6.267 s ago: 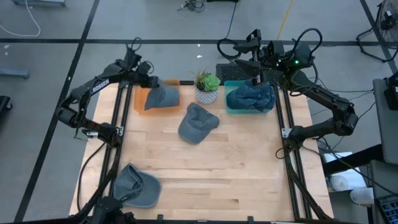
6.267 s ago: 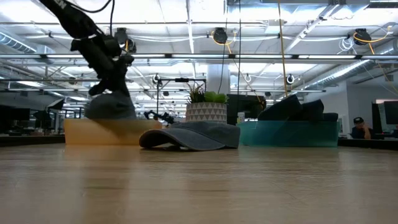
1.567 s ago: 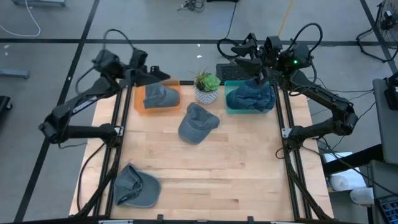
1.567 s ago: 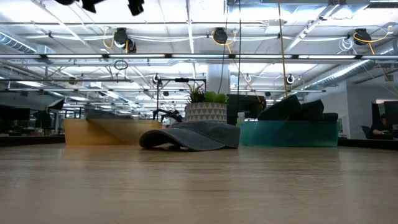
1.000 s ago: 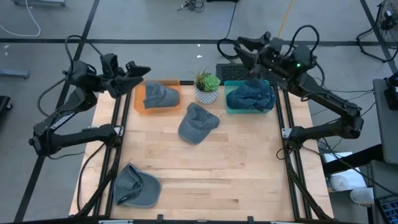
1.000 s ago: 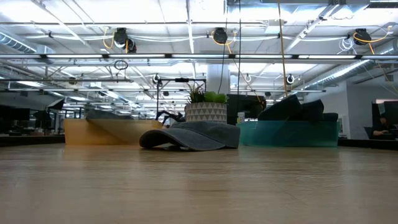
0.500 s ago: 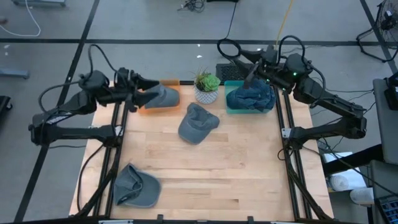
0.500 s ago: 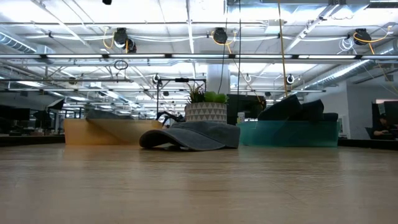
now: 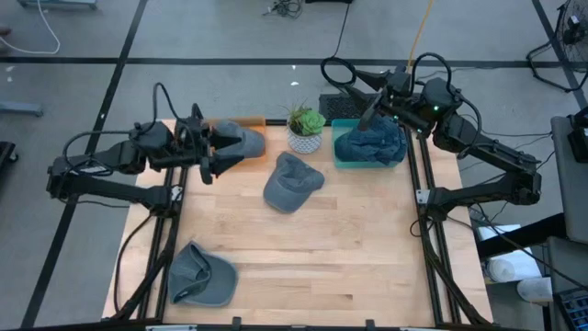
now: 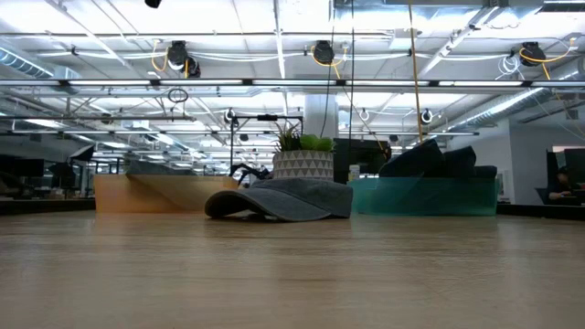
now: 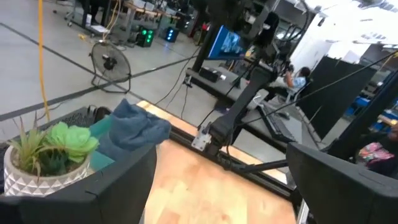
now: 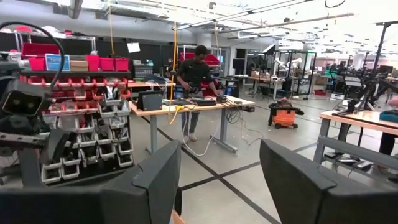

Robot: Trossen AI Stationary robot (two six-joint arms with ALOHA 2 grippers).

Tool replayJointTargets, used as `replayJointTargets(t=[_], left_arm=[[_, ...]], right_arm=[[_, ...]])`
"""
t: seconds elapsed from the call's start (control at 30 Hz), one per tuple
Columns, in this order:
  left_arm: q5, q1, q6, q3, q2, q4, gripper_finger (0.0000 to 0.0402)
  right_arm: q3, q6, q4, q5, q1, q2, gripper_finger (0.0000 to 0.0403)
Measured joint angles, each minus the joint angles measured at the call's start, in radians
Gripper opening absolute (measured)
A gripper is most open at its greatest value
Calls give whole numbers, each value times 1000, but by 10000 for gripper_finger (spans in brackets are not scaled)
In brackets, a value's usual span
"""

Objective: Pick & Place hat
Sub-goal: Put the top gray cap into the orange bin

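One grey hat [image 9: 292, 181] lies brim-down on the middle of the wooden table [image 9: 349, 248], and shows in the low view [image 10: 283, 199]. A second grey hat [image 9: 241, 140] rests in the orange bin [image 9: 213, 150] at the far left. Blue hats [image 9: 369, 142] fill the teal bin [image 9: 342, 158] at the far right. Another grey hat [image 9: 202, 276] lies near the front left corner. My left gripper [image 9: 220, 150] hangs open beside the orange bin's hat, pointing toward the table's right [image 11: 221, 158]. My right gripper [image 9: 366, 108] stands open above the teal bin's far edge [image 12: 219, 149].
A potted green plant [image 9: 306, 129] in a white pot stands between the two bins. Black rails [image 9: 418, 198] run along the table's left and right sides. A person [image 12: 194, 87] stands at a bench in the room beyond. Bare wood lies across the table's near right half.
My left gripper has come up and toward the table's near edge, from the orange bin to beside it, opening. My right gripper has shifted a little toward the teal bin and then held still. The hat my left gripper held now lies in the orange bin; the other hats have stayed where they were.
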Motion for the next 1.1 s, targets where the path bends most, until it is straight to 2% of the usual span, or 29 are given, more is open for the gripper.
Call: replayJointTargets(t=[0.3,0.47,0.63,0.77,0.9,1.1], left_arm=[[-32,-88,-14,1,78,-129,367],[-31,-116,-11,0,119,-195,367],[-35,-140,-15,-1,127,-222,367],[-86,-165,24,0,144,-291,367],[-139,-189,78,0,186,-371,367],[-174,-215,161,9,255,-470,367]], right_arm=[[-17,8,0,0,0,5,212],[-17,20,-4,-52,0,6,247],[-17,33,-5,-55,0,6,298],[-17,34,-19,-53,0,6,330],[-18,6,-29,-55,0,10,347],[-18,1,-37,-56,0,10,349]])
